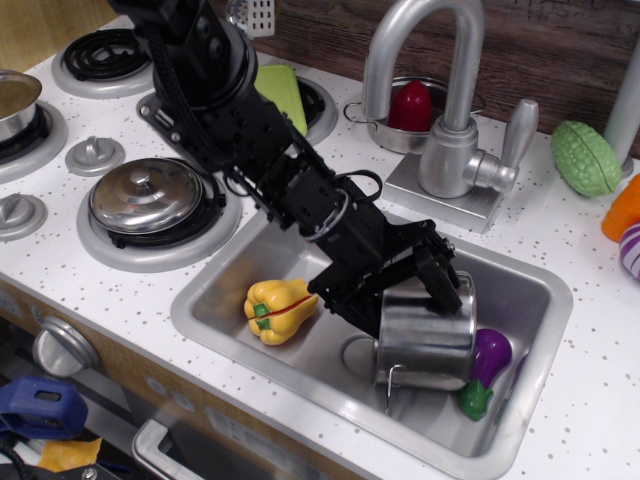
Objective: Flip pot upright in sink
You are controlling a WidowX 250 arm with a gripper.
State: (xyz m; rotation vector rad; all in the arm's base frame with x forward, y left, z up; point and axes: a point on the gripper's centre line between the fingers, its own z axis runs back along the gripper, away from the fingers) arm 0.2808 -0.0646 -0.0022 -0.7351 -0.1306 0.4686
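Note:
The steel pot point(430, 340) lies on its side at the right of the sink point(205, 312). A wire loop handle shows at its lower front edge. The black arm hides its far end, so I cannot tell which end is open. My gripper point(400, 298) is open and down on the pot's top. One finger point(355, 305) lies against the pot's left side. The other finger point(442, 288) reaches over the top near the far right side.
A yellow toy pepper point(280, 308) lies in the sink's left half. A purple eggplant point(488, 358) is wedged between pot and right sink wall. The faucet point(440, 110) stands behind the sink. A lidded burner point(147, 192) is at left and a green vegetable point(585, 157) at right.

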